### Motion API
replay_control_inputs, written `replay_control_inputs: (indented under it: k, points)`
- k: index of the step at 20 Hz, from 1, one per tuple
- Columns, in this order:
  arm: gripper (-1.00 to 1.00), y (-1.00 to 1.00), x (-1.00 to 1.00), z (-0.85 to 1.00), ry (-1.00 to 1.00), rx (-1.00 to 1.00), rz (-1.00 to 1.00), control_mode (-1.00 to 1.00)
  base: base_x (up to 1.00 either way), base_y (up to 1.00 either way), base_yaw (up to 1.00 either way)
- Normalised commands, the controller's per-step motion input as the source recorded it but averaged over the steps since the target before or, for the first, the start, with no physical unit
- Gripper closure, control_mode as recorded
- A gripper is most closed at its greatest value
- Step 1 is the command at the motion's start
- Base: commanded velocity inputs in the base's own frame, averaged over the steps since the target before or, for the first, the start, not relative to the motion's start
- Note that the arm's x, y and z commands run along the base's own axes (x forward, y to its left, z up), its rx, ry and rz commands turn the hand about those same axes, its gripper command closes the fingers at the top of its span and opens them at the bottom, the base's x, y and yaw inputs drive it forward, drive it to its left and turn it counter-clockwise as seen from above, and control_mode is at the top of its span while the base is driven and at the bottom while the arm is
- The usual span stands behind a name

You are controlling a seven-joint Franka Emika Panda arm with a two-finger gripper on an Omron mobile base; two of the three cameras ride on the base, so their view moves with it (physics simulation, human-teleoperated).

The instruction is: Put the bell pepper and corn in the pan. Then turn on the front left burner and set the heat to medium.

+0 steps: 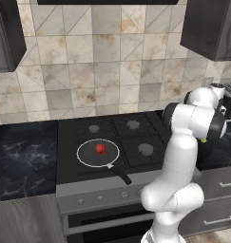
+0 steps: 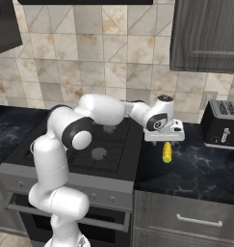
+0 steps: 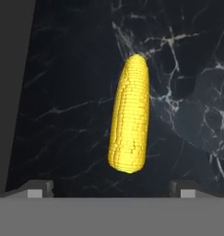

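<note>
Corn (image 3: 129, 120) on the counter (image 2: 200, 169), right of the stove; end effector (image 2: 165, 143) poised above it, jaws wide, nothing held.

Item: one yellow cob, elongated, tapering to a blunt point, kernel rows giving a finely ribbed surface; lies flat on black marble-veined stone, seen lengthwise between the two dark fingertips (image 3: 36, 189) in the hand view. Judged stiff and light, rounded enough to roll or slip if pinched near either end; best taken across the thick middle, jaws square to its long axis. Companion items: bell pepper (image 1: 101, 149), small, glossy red, already sitting inside the pan (image 1: 84, 159), a shallow dark round with pale rim and short black handle, resting on the front left burner position. Burner knobs along the stove front look untouched, though too small to tell.
</note>
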Motion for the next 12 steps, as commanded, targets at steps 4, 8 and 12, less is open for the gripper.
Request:
replay_control_inputs:
  k: [4, 8, 12]
  points:
    - [-1.0, -0.01, 0.01, -0.07, 0.0, 0.0, 0.0, -1.0, 0.0, 0.0, 0.0]
    - [-1.0, 0.0, 0.02, -0.29, 0.01, 0.0, 0.0, -1.0, 0.0, 0.0, 0.0]
    - [-1.0, -0.01, 0.05, -0.3, 0.04, 0.0, 0.0, -1.0, 0.0, 0.0, 0.0]
